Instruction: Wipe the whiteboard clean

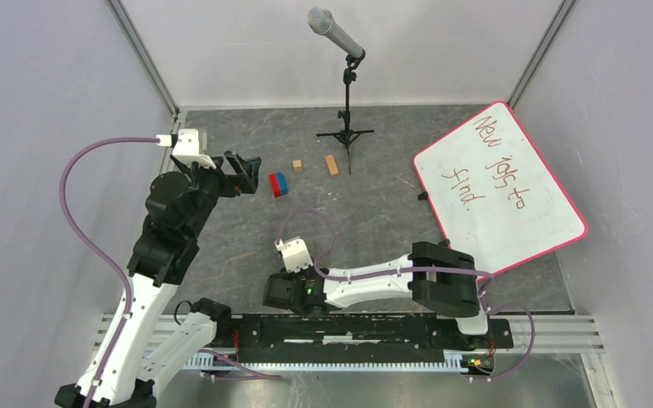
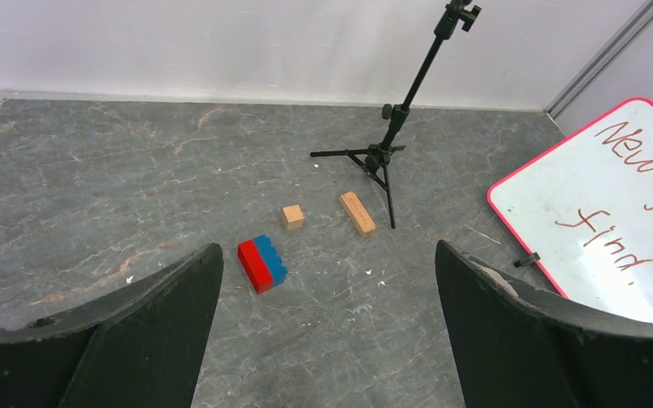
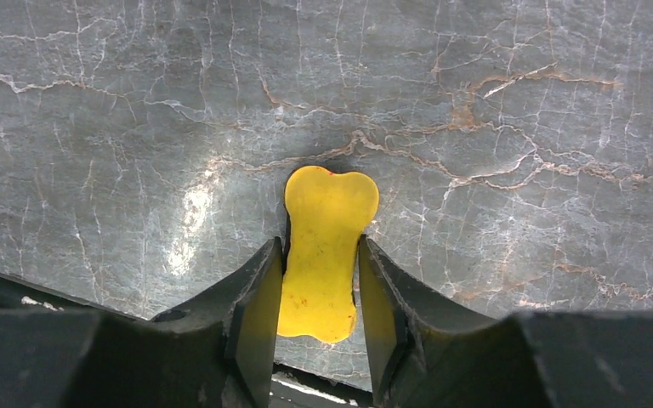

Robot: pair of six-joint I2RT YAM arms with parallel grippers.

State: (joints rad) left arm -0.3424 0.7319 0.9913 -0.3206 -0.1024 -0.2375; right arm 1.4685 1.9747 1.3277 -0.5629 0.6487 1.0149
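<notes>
While the right gripper (image 3: 319, 255) is pinching a yellow bone-shaped pad (image 3: 327, 212) at its narrow waist, only the lower half of the pad is sitting between the jaws. The rounded head is projecting past the fingertips. Judged to be the eraser, this pad is carrying the main risk: wiping pressure on the projecting head is likely to lever it sideways or push it back through the pinch. Whether the pad is touching the grey table (image 3: 136, 102) cannot be told.

This gripper is hovering low on the near side of the microphone stand (image 1: 347, 110), by the arm bases. The whiteboard (image 1: 510, 195) is lying to the right of the microphone stand, close to the right wall, and is carrying dark handwriting (image 1: 497, 166). Nothing visible is holding the board down, so a hard stroke is likely to slide it.

The left gripper (image 2: 327, 255), jaws spread and empty, is hanging left of the microphone stand, facing a red-and-blue brick (image 2: 262, 263), a small wooden cube (image 2: 292, 217) and a wooden bar (image 2: 357, 212). A wide elbow swing is risking contact with the stand.
</notes>
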